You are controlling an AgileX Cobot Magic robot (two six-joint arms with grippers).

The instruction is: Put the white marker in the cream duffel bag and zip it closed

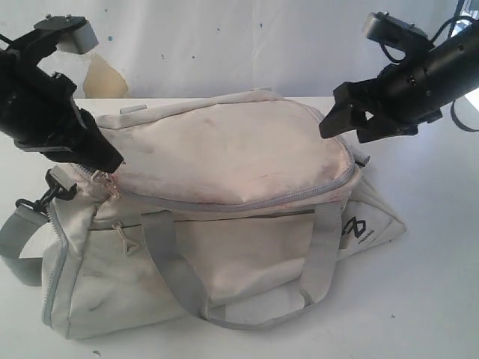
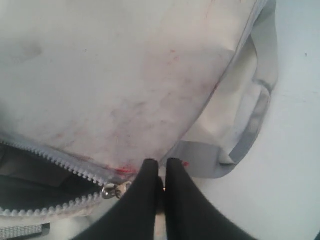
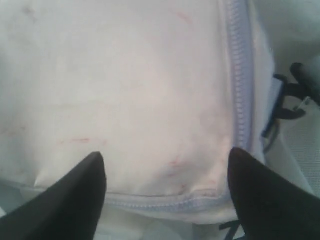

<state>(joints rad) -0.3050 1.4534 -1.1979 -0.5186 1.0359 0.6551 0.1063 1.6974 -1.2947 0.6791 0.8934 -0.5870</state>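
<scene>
The cream duffel bag (image 1: 224, 157) lies on the white table (image 1: 434, 284), filling most of the exterior view. Its top zipper (image 1: 247, 202) is closed along the front. At the left end the teeth still gape over dark lining (image 2: 35, 182). My left gripper (image 1: 112, 163) (image 2: 161, 165) is shut right beside the metal zipper slider (image 2: 112, 190), with the pull pinched between its fingers. My right gripper (image 1: 346, 129) (image 3: 166, 155) hovers open above the bag's right end with nothing in it. The white marker is out of view.
A grey shoulder strap (image 1: 19, 258) with a black clip (image 1: 34, 200) trails off the bag's left end. Grey carry handles (image 1: 176, 280) hang down the front. A black logo (image 1: 358, 228) marks the right end. A small front-pocket zip pull (image 1: 125, 241) dangles.
</scene>
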